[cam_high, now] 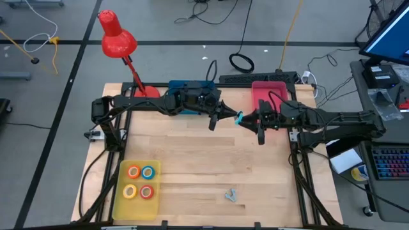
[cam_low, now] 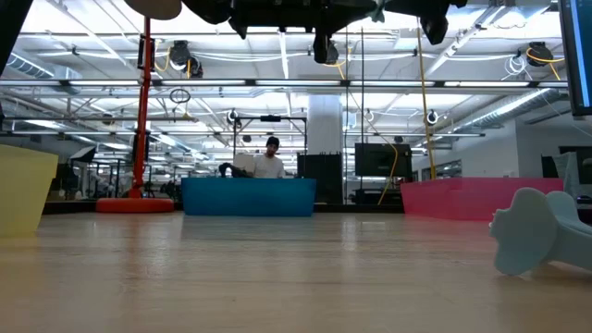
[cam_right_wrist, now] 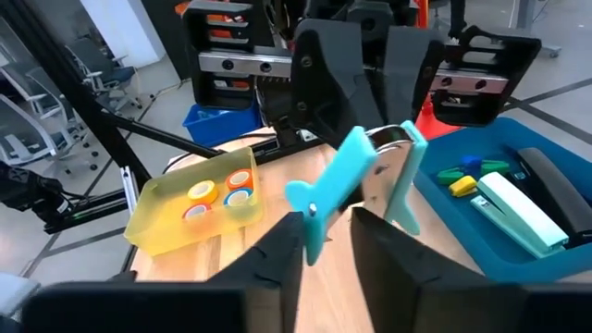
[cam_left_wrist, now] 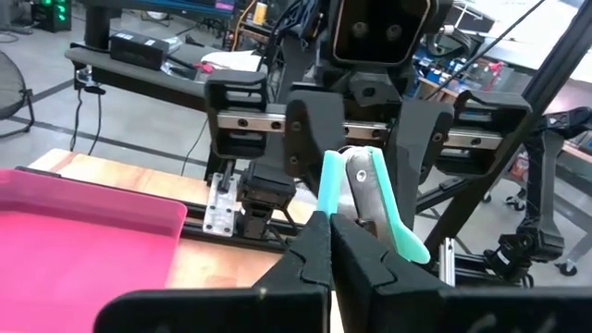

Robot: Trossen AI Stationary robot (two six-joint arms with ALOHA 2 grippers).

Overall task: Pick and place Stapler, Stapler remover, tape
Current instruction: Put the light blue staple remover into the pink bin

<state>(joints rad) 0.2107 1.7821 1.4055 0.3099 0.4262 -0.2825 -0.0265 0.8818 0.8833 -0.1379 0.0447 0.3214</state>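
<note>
The teal-handled stapler remover (cam_high: 239, 118) hangs in the air over the table's far middle, between my two grippers. My left gripper (cam_left_wrist: 330, 242) is shut on it. My right gripper (cam_right_wrist: 326, 242) faces it from the table's right, its fingers a little apart on either side of one teal handle (cam_right_wrist: 319, 208). The stapler (cam_right_wrist: 518, 215) lies in the blue bin (cam_right_wrist: 462, 242). Several tape rolls (cam_high: 140, 182) lie in the yellow tray (cam_high: 123, 198) at the near left. My left gripper pinches the remover's metal jaw end (cam_left_wrist: 363, 215) between its two fingers, coming level from the table's left. The remover is lifted clear of the table and sticks out beyond the fingertips toward my right gripper. My right gripper's finger (cam_right_wrist: 282, 252) stands against the teal handle's end; I cannot tell whether it touches.
A pink bin (cam_high: 268, 91) stands at the far right under my right arm. A red desk lamp (cam_high: 118, 38) rises at the far left. A small pale thing (cam_high: 231, 195) lies near the front edge. Bare wood lies in the middle.
</note>
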